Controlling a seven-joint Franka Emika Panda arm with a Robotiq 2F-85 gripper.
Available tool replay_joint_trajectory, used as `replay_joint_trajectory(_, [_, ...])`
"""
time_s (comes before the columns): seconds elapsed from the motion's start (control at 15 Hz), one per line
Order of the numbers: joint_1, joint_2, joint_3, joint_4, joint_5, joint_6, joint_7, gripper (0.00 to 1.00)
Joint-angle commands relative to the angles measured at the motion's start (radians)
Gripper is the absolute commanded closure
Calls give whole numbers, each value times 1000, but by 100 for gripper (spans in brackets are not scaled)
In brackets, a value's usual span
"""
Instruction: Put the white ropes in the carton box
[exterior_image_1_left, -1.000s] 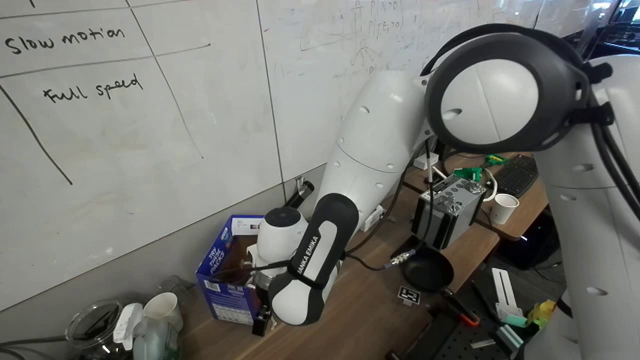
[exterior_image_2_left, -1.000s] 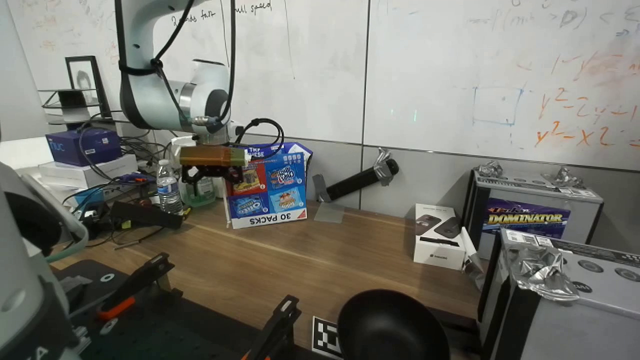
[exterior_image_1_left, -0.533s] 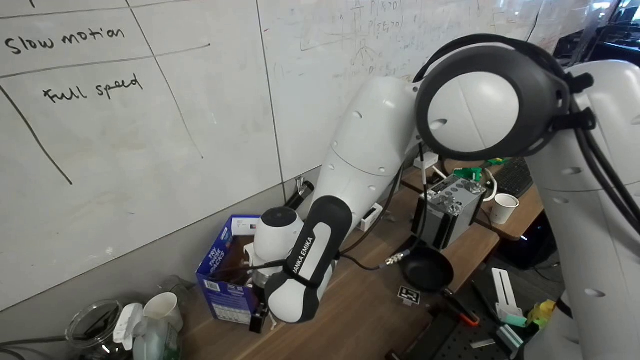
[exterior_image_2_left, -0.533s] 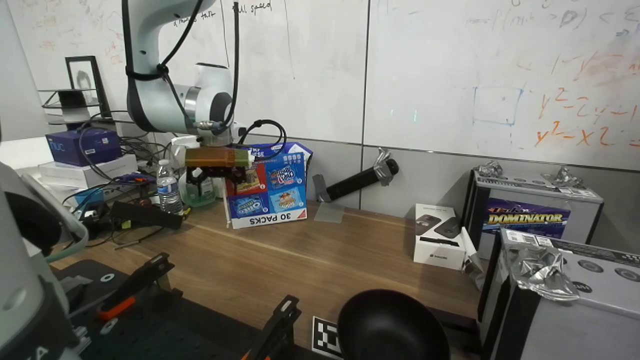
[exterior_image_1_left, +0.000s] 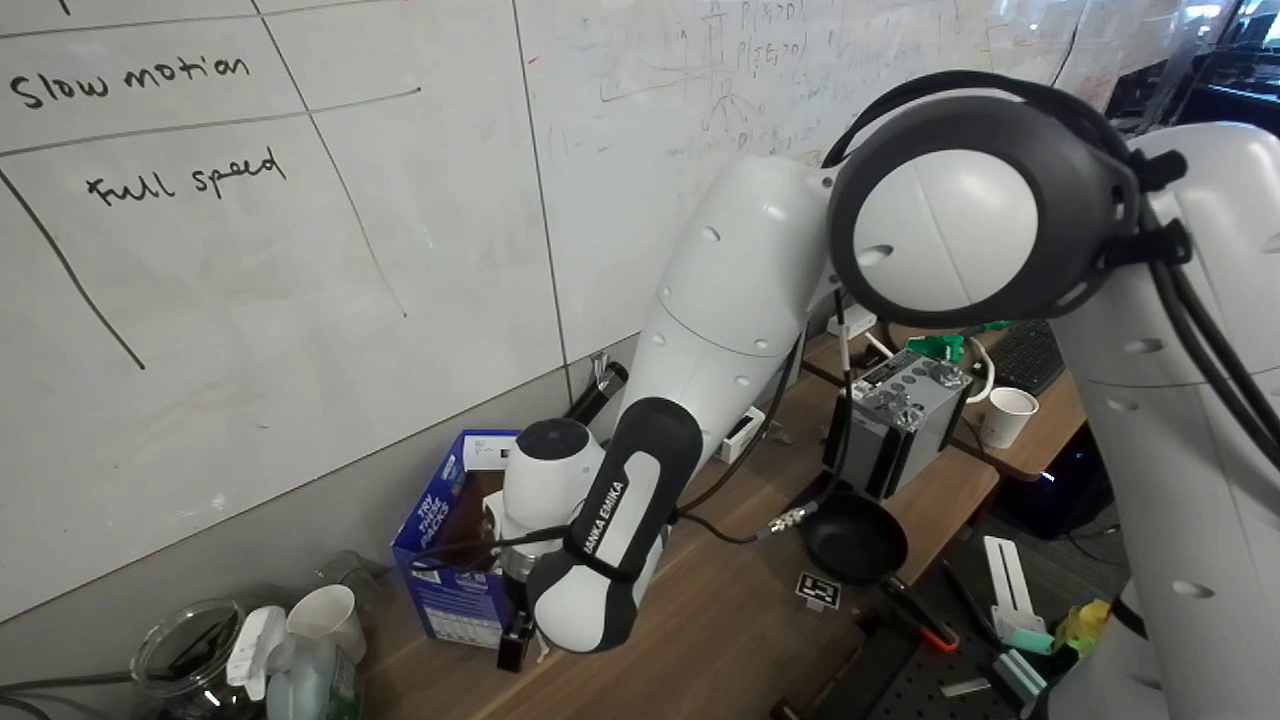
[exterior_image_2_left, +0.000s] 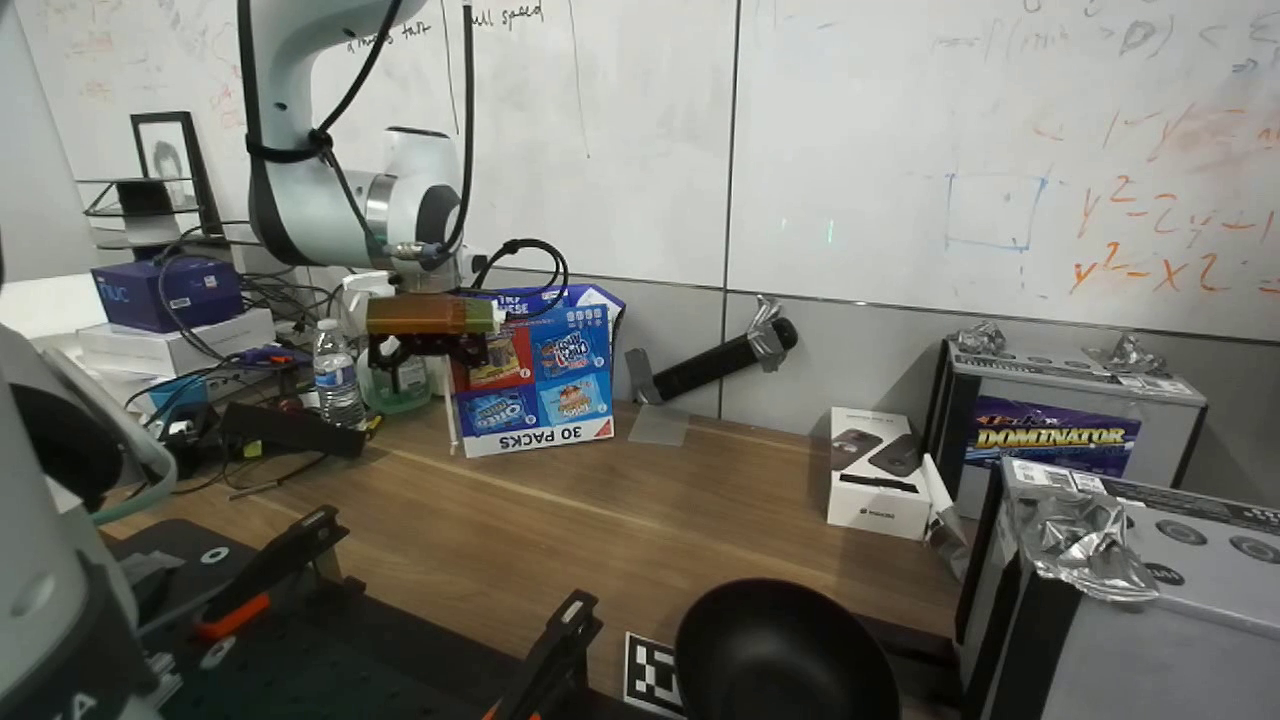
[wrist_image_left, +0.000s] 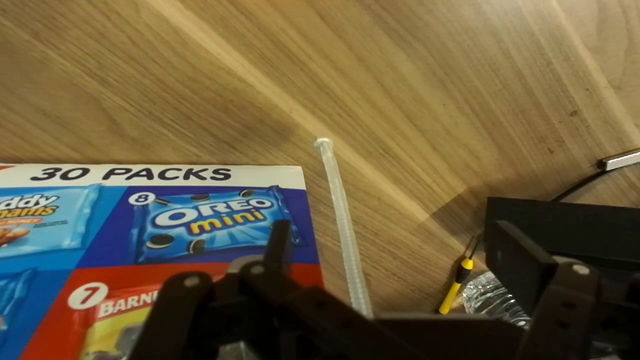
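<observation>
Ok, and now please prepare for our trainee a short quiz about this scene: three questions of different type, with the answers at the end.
1. True or false: the gripper is shut.

2. Choose one. In the wrist view, where is the end of the white rope relative to the carton box?
(a) inside it
(b) outside, beside it
(c) underneath it

3. Fill in: in the wrist view, the print on the carton box reads "___ PACKS".

Key: 1. False, its jaws stand open. 2. b. 3. 30.
</observation>
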Motion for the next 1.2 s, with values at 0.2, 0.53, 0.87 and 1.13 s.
replay_joint_trajectory(0.2, [20, 4, -20, 25, -15, -19, 7, 0])
replay_joint_trajectory(0.53, [16, 6, -18, 25, -14, -16, 4, 51])
replay_joint_trajectory(0.87, [15, 7, -19, 24, -14, -16, 3, 89])
replay_joint_trajectory(1.13, [15, 6, -22, 22, -14, -16, 4, 100])
